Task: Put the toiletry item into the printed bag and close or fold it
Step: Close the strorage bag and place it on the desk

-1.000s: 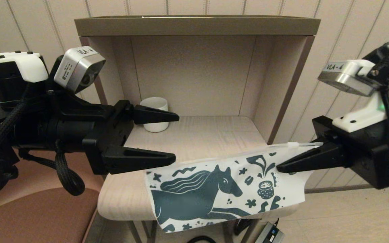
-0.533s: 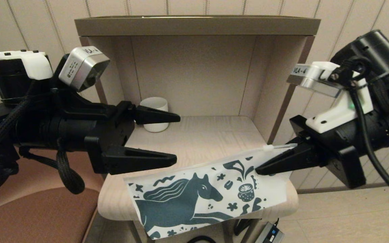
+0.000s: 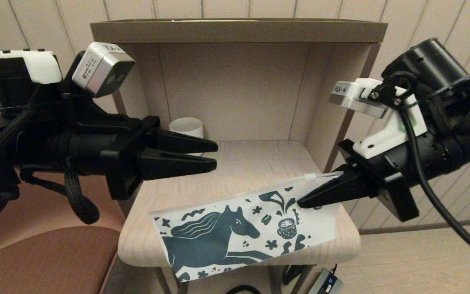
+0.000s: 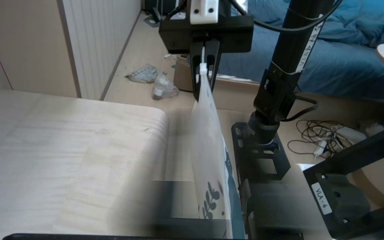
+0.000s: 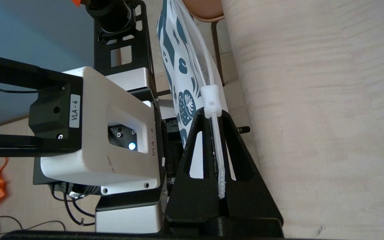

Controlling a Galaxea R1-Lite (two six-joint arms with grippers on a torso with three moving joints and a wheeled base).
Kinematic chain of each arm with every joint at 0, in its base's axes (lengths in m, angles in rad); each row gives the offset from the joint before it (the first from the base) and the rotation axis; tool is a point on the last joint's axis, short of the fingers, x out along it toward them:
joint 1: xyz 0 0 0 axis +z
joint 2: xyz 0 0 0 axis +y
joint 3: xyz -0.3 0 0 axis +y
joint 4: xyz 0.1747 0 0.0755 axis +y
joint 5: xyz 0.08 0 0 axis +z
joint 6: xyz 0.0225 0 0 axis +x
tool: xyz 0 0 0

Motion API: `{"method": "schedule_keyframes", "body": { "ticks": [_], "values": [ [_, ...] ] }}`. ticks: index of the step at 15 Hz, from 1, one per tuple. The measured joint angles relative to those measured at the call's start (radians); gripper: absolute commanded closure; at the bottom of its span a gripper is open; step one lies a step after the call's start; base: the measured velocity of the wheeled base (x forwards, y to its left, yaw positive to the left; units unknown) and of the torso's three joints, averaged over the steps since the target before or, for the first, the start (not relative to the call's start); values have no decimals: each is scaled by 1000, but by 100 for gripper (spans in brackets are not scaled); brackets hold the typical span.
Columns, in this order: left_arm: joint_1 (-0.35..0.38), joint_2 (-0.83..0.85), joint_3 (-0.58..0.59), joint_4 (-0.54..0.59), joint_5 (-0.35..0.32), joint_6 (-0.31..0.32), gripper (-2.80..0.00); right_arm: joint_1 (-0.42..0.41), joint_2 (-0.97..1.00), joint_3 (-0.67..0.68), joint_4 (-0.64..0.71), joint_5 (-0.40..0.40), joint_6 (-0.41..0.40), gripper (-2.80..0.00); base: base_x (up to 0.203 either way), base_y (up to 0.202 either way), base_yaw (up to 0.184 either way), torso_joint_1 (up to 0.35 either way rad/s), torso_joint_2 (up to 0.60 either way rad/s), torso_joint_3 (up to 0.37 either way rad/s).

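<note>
Head view: the right gripper [image 3: 300,201] reaches in from the right side and pinches the upper right corner of the printed bag [image 3: 235,232], its fingers pressed together on the bag's zip edge just behind the white slider [image 3: 310,177]. The bag hangs tilted, its right end raised and its lower left corner dangling past the front edge of the pale wooden shelf [image 3: 227,171]. The printed horse faces the camera. The left gripper [image 3: 214,154] is held level above the shelf's left half, apart from the bag, its two black fingers drawn close with a narrow gap showing between them and nothing in it. A white mug [image 3: 187,127] stands at the back left of the alcove, partly hidden behind those fingers. A brown chair seat [image 3: 43,261] sits beside the shelf at lower left.

Left wrist view: the bag [image 4: 210,156] appears edge-on, hanging off the rounded front of the shelf [image 4: 62,146], with the right gripper [image 4: 202,96] clamped on its top edge at the slider [image 4: 202,70].

Right wrist view: the black fingers [image 5: 235,150] squeeze the translucent zip strip, the slider [image 5: 211,99] sitting just past their tips, and the printed bag [image 5: 178,56] stretches away alongside the shelf's wood surface [image 5: 312,116].
</note>
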Motion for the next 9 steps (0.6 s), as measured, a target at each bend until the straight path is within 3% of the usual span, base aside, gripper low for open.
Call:
{"method": "schedule_keyframes", "body": {
  "ticks": [9],
  "values": [
    [-1,9,-18,13,-1,-5,0,74,65,-110,20,-78,32,0,0,0,0,0,0,0]
  ]
}}
